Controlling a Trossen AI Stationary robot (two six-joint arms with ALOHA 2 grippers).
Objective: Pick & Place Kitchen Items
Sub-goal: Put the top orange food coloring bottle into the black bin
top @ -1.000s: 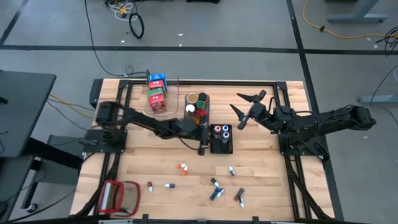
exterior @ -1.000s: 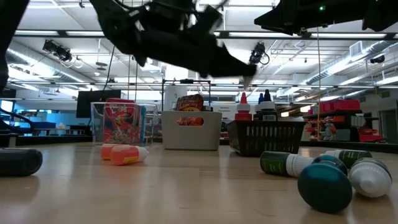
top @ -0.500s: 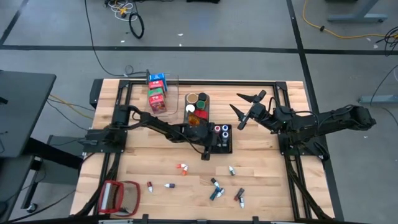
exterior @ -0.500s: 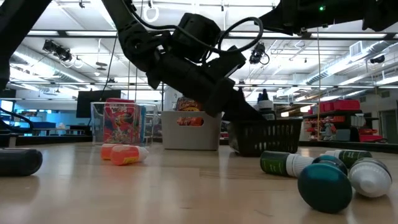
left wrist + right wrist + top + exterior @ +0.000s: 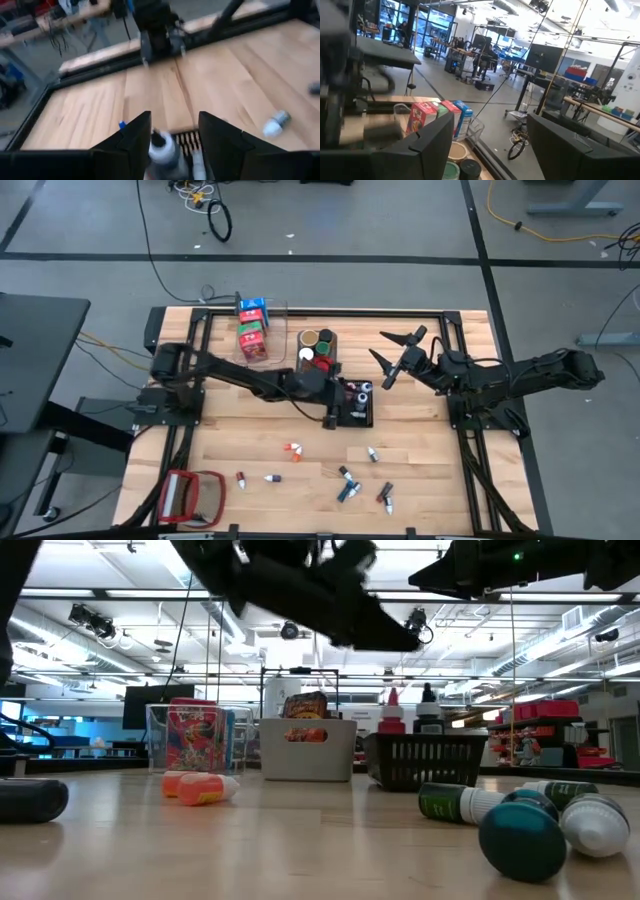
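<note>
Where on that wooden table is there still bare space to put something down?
Bare wood lies left of the orange-capped bottle, below the clear plastic bin, and right of the black basket. It is crowded around the small scattered bottles near the front.

Left hand blurred over black bin; bottle between its fingers cut off at frame edge; contact unclear.

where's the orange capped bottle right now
In the high view the orange-capped bottle lies on the bare wood near the table's middle, below the black bin.
</note>
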